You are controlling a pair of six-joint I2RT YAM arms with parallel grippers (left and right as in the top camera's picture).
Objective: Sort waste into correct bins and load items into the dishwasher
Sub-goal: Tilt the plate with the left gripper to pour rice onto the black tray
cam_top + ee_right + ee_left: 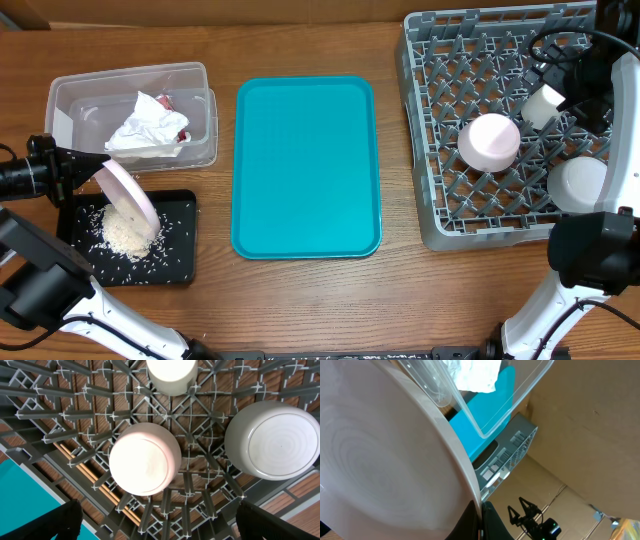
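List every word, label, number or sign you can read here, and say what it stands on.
None can be read.
The plate, clear tub, black tray, teal tray, dish rack, bowls and cup show no print.
A pale patch on the tub's left wall may be a label; it is too small to tell.

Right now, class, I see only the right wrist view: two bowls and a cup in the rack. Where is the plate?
Observer: The left gripper holds the plate tilted over the black tray.
Operator: Where is the rice?
Observer: Heaped in that tray, under the plate's low edge.
Operator: And the napkin?
Observer: In the clear tub.
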